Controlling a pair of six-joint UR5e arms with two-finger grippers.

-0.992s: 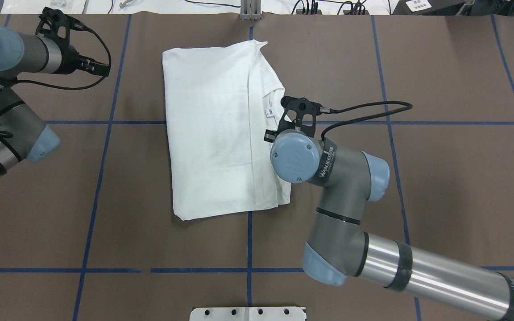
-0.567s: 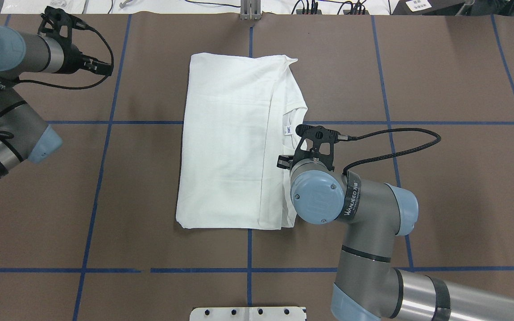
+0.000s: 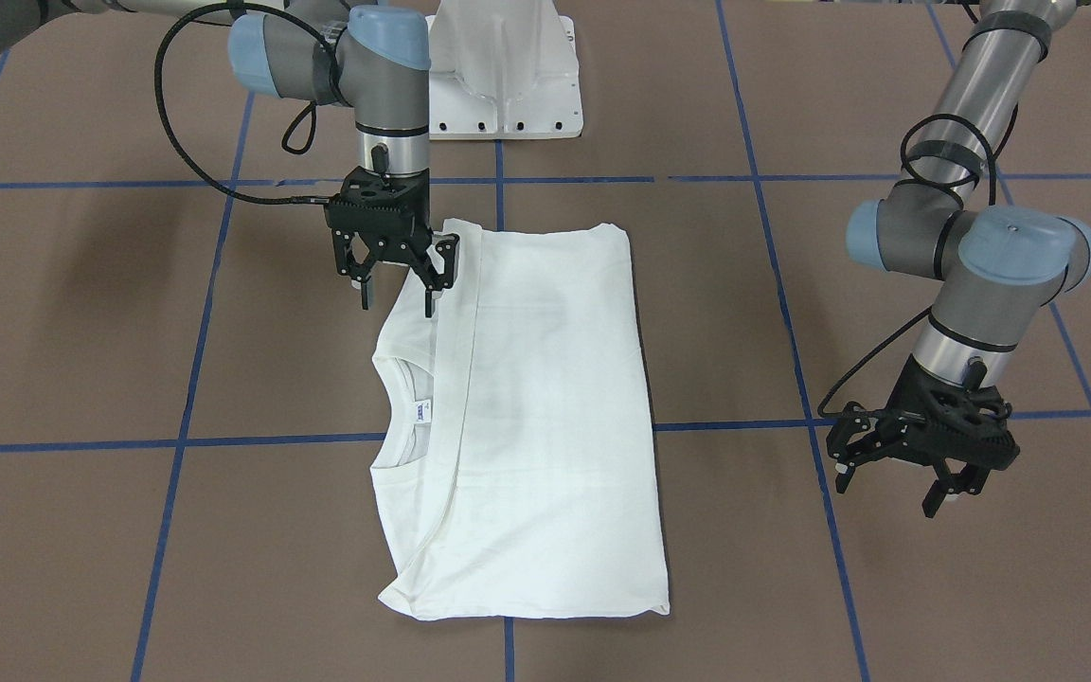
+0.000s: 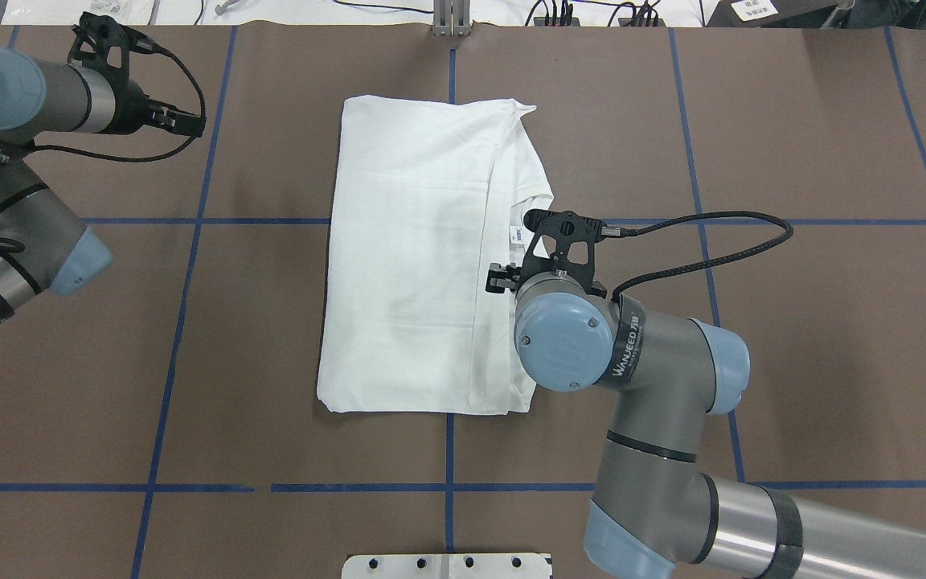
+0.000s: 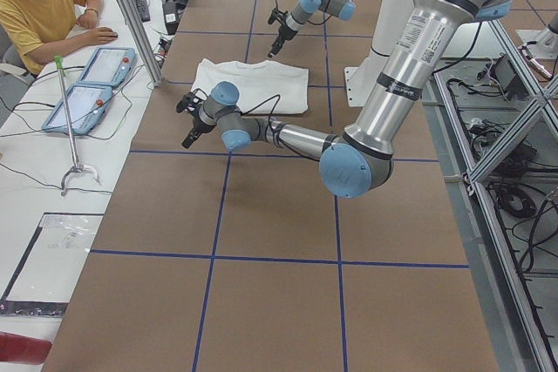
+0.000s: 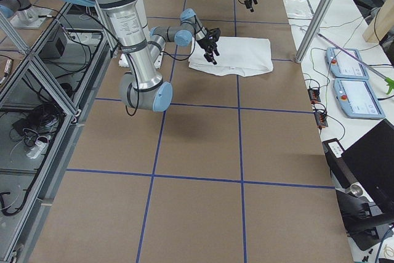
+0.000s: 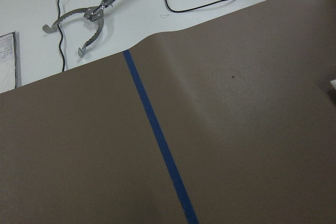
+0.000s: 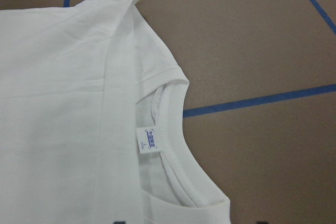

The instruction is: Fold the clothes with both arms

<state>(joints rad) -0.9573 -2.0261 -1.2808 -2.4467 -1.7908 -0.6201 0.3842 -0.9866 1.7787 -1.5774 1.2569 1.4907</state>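
The right gripper's point(image 3: 398, 301) fingers are spread wide and hold nothing. One tip hangs over the shoulder edge of the white T-shirt point(image 3: 545, 407) and the other over bare table point(image 4: 792, 362) just beside it. In the front-facing view they look lifted clear of the cloth, though from that angle a light touch cannot be ruled out. A second ago this gripper sat at the collar side with the shirt lying further toward the robot's left and slightly skewed. By 0.6 s ago the whole garment had slid toward the robot's right, and since then it has not moved, while the gripper has eased back a little along the edge. That reads as a drag just finished and the cloth let go. The shirt now rests flat as a long folded rectangle straddling the centre blue tape line point(image 4: 450, 450), its sides roughly square to the grid. Its ribbed collar point(image 8: 178, 145) and neck label point(image 8: 150, 140) are exposed on the robot's right edge. The left gripper point(image 3: 886, 494) also stands open and empty, low over the table well apart from the shirt, much as it was before. The lengthwise folds look done and the garment is better centred between the arms, so the remaining crosswise fold probably needs the left arm brought in first.
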